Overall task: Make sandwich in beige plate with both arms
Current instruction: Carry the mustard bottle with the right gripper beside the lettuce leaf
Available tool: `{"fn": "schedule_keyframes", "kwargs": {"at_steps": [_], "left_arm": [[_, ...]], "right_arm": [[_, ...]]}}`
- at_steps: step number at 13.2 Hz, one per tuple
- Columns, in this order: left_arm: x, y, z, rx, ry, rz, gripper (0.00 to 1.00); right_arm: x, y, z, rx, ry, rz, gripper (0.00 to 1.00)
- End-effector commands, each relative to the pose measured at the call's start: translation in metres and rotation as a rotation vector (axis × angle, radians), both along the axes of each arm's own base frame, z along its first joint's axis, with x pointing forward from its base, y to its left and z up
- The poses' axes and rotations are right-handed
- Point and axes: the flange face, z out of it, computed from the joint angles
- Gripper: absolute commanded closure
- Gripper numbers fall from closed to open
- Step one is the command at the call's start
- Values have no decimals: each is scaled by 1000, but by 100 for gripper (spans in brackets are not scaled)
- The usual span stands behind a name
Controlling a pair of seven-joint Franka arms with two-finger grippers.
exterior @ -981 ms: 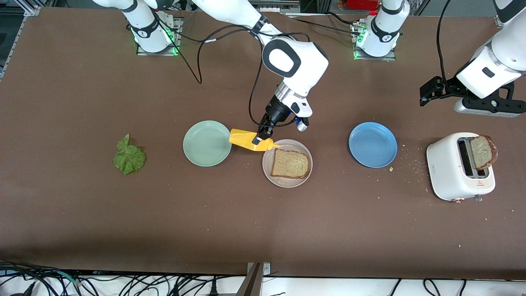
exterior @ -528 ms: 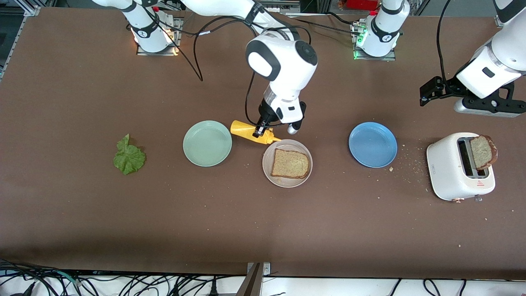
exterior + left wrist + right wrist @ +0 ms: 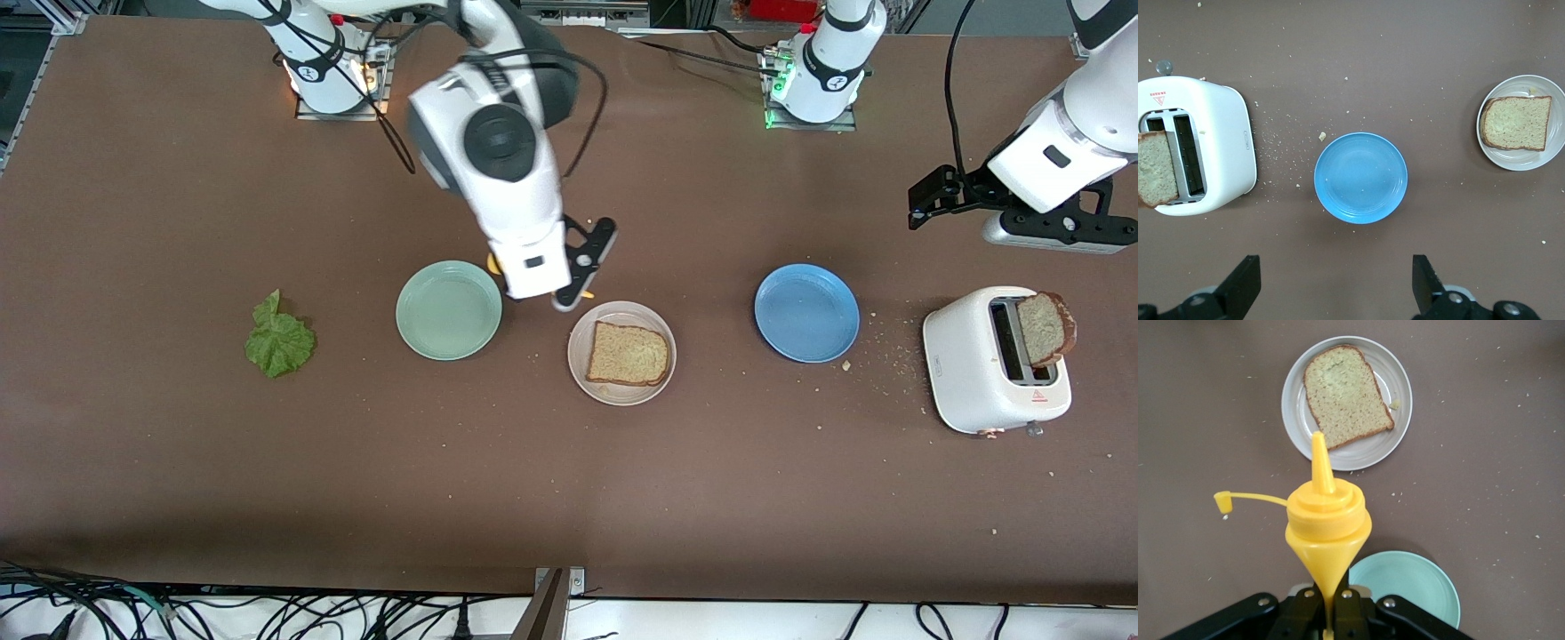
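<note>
The beige plate [image 3: 580, 360] holds one slice of brown bread [image 3: 628, 354], which also shows in the right wrist view [image 3: 1346, 395]. My right gripper [image 3: 1328, 603] is shut on the middle of a yellow squeeze bottle [image 3: 1328, 520], over the table between the mint-green plate [image 3: 449, 309] and the beige plate. The bottle's nozzle points toward the bread and its cap [image 3: 1223, 501] hangs loose on a strap. A lettuce leaf [image 3: 279, 340] lies toward the right arm's end. A second slice [image 3: 1045, 328] sticks out of the toaster [image 3: 991, 360]. My left gripper [image 3: 929, 196] waits open in the air, with the blue plate [image 3: 1360, 177] below it.
The blue plate [image 3: 806, 312] sits between the beige plate and the white toaster. Crumbs are scattered around the toaster. The right arm's hand covers most of the bottle in the front view.
My right hand has turned and swung toward the mint-green plate with the bottle. The nozzle has come off the beige plate's rim. The left arm has not moved.
</note>
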Motion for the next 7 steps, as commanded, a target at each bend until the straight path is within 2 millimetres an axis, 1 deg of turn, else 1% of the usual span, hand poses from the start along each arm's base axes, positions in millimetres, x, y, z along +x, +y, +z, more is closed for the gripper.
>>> {"fn": "schedule_keyframes", "kwargs": {"at_steps": [1, 3, 4, 6, 7], "left_arm": [[6, 7, 0, -16, 2, 3, 0], [7, 16, 0, -13, 2, 17, 0], [7, 18, 0, -12, 2, 20, 0], [8, 18, 0, -12, 2, 22, 0], [8, 19, -1, -10, 3, 21, 0]], "right_arm": [[5, -82, 7, 208, 132, 41, 100], [20, -137, -1, 374, 177, 76, 100], [27, -164, -9, 458, 193, 91, 100], [39, -222, -36, 644, 229, 137, 100], [42, -252, -59, 725, 216, 184, 100]]}}
